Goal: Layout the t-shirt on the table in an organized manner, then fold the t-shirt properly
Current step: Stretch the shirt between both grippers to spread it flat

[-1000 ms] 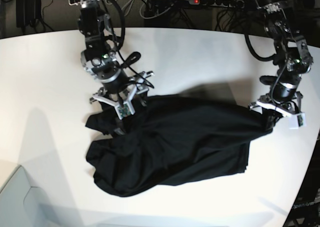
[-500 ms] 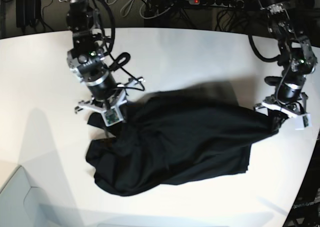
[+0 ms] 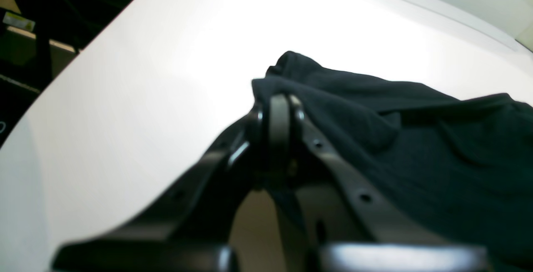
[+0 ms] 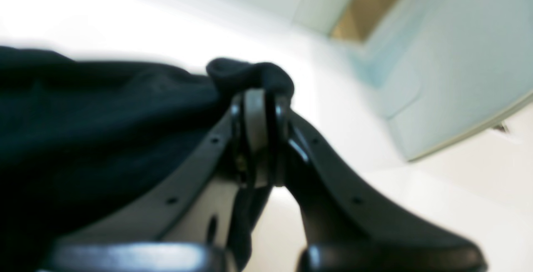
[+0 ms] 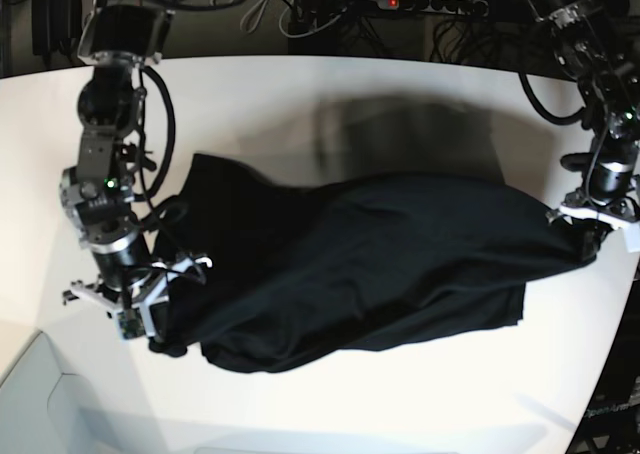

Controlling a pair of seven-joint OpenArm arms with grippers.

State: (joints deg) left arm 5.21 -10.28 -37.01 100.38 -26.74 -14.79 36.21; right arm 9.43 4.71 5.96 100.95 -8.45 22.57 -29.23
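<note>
The table [image 5: 330,84], a broad white top with a curved far edge, fills most of the base view, from the dark cable-strewn strip along the top of the frame down to the bottom border. Across its middle the t-shirt [image 5: 370,264] stretches as a long black band, running from the lower left of the frame to the right edge, and it casts a soft grey shadow on the white surface above it (no print shows, only plain black cloth with a few folds). At the left of that view one dark arm reaches down from the upper left corner, and the right gripper [image 5: 140,309] at its end is closed on the lower left end of the shirt. In the right wrist view its two jaws stand pressed together with a bunched lip of black fabric [image 4: 250,76] rising above them. At the right edge of the base view the left gripper [image 5: 590,224] is likewise clamped on the other end of the shirt; the left wrist view shows its jaws shut with cloth [image 3: 374,109] spreading to the right.
</note>
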